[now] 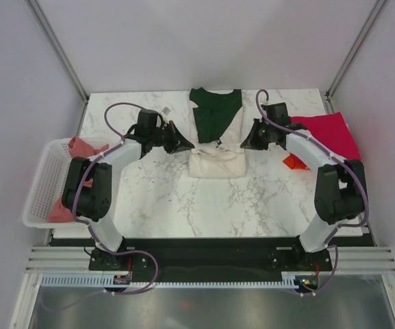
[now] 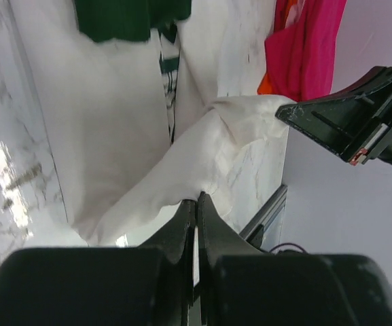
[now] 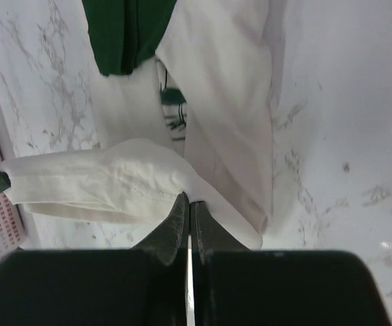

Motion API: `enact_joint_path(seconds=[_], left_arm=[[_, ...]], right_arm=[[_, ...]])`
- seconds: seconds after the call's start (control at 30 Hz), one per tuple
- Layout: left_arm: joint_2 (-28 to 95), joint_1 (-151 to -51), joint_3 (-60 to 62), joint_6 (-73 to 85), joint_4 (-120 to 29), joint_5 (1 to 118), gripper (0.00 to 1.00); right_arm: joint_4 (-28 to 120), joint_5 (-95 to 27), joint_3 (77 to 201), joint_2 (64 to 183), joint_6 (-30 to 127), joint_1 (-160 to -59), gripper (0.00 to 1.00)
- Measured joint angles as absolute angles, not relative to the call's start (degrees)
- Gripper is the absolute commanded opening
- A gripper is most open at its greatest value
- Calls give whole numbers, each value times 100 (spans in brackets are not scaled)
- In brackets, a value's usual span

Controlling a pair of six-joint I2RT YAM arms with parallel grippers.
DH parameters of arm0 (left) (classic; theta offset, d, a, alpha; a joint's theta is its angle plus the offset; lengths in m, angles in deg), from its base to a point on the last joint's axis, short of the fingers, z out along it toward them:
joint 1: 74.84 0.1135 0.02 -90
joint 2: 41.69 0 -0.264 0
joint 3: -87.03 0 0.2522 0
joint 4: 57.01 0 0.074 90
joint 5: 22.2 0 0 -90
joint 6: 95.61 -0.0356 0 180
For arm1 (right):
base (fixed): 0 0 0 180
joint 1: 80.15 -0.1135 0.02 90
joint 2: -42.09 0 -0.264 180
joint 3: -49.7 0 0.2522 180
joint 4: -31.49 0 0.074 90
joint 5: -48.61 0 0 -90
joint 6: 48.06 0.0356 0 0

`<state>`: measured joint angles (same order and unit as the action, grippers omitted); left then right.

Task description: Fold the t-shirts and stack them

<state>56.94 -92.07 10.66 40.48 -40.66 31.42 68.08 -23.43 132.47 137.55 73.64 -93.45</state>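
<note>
Surface: marble table (image 1: 183, 205).
Cream t-shirt (image 1: 215, 163): centre, green cloth far, near hem lifted.
Left gripper (image 2: 197, 198): clamped on hem, left corner.
Right gripper (image 3: 189, 201): clamped on hem, right corner.

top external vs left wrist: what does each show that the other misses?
Only top external: the white basket at far left, with a salmon-pink shirt draped in it. Only left wrist: a close view of the left claw shut on a lifted fold of the cream shirt. Both: the cream shirt, the magenta shirt, a bit of orange cloth, and the right claw at the fold's other end.
</note>
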Motion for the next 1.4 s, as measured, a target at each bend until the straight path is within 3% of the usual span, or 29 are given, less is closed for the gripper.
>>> enact_joint_path(seconds=[0.37,0.77,0.83,0.9,0.93,0.97,1.0,1.1,1.33,1.4], left_arm=[[7296,-8709,-951,4234,-3862,3155,2],[8842,-8683,-2691,4415,-3655,2987,4],[9003,-8683,-2927,4439,-3622,2967,45],[9152,-8678,-3159,4481,-3591,2934,72],[9209,-8669,-3270,4487,-3587,2904,79],[9266,-8658,-3366,4513,-3578,2869,83],[9283,-8648,-3404,4518,-3570,2864,90],[9229,-8582,-3382,4417,-3476,2899,96],[8026,-8497,-1876,4002,-3266,3264,96],[7484,-8499,-1270,3879,-3239,3389,96]], right_arm=[[6843,-2009,15420,15853,7441,-9124,0],[6935,-1847,16722,16791,7609,-8849,2],[6976,-1804,16888,16959,7662,-8812,36],[6979,-1762,17131,17171,7707,-8772,75],[6948,-1749,17227,17263,7742,-8757,86],[6926,-1755,17249,17311,7723,-8740,90],[6952,-1755,17249,17324,7716,-8735,93],[6937,-1843,17205,17280,7633,-8711,94],[6594,-1987,15719,16139,7436,-8667,88],[6402,-2009,15085,15659,7373,-8652,82]])
